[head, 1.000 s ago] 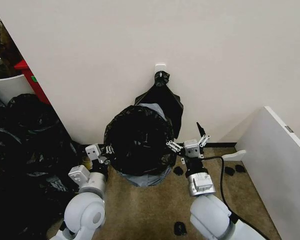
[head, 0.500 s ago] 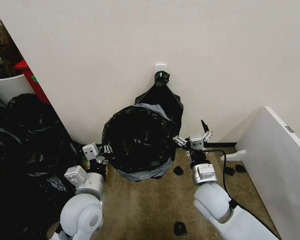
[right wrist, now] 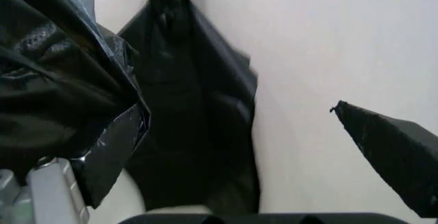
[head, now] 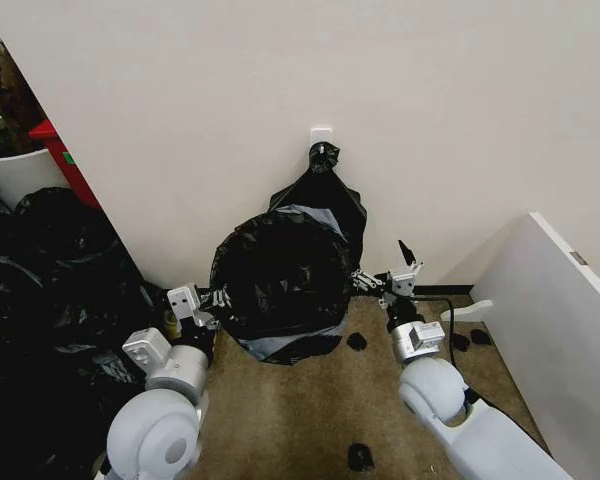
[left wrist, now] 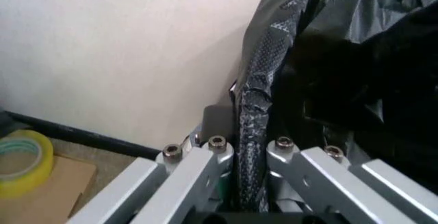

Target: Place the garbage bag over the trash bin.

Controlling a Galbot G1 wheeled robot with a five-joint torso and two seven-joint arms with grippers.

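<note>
The garbage bag point(head: 280, 280) is glossy, crinkled black plastic, draped over the trash bin against the wall, with its greyish hem point(head: 285, 345) low on the floor side. The bin is hidden under it in the head view; a pale strip of what looks like the trash bin point(right wrist: 130, 201) shows below the bag's edge. My left gripper point(head: 210, 298) is at the bag's left side, shut on a fold of the bag point(left wrist: 252, 131). My right gripper point(head: 385, 280) stands open at the bag's right side, one finger's black tip point(right wrist: 393, 152) sticking up.
A flat black bundle point(head: 325, 195) hangs from a white wall hook behind the bin. A heap of black sacks point(head: 50, 300) and a white tub point(head: 15, 170) stand at the left. A white panel point(head: 560, 320) is at the right, and small black bits point(head: 360, 457) and a tape roll point(left wrist: 20, 157) lie on the floor.
The bag's open mouth still faces up toward me. My right gripper has moved down and slightly right, still at the bag's right edge.
</note>
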